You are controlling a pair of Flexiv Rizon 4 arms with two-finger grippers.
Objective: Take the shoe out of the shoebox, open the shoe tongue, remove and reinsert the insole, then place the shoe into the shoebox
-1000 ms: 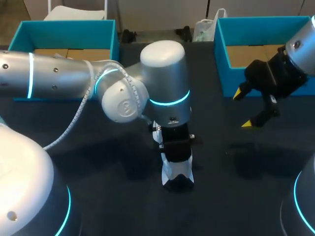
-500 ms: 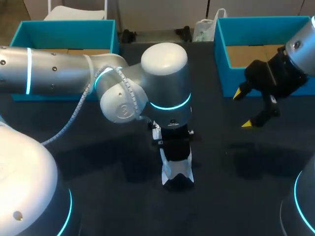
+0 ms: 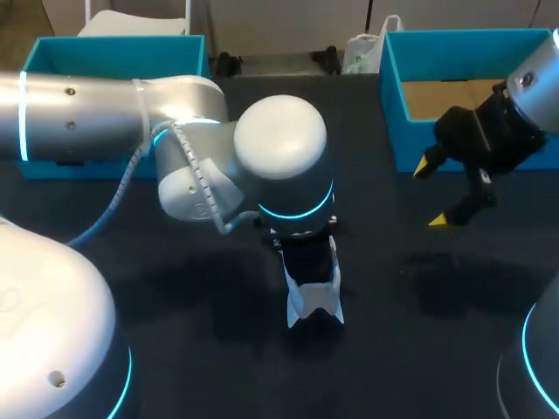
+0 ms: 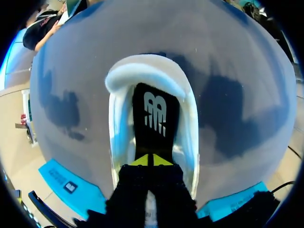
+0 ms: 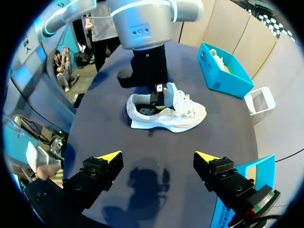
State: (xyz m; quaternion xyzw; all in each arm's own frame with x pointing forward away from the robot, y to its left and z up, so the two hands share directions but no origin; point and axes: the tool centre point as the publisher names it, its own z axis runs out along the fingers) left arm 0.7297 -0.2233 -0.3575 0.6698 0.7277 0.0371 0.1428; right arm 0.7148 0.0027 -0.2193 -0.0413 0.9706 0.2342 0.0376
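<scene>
Shoe point(image 3: 310, 301), white, stands on its sole in the middle of the dark table point(image 3: 175, 297), well apart from the blue shoebox point(image 3: 393, 87) at the far right and outside it. The left gripper point(image 4: 152, 160) reaches down into the shoe's opening, its yellow tips pressed together against the black insole point(image 4: 154, 114); whether they pinch it cannot be told. The right gripper point(image 3: 432, 194) hangs above the table just beside the shoebox, fingers spread wide and holding nothing.
</scene>
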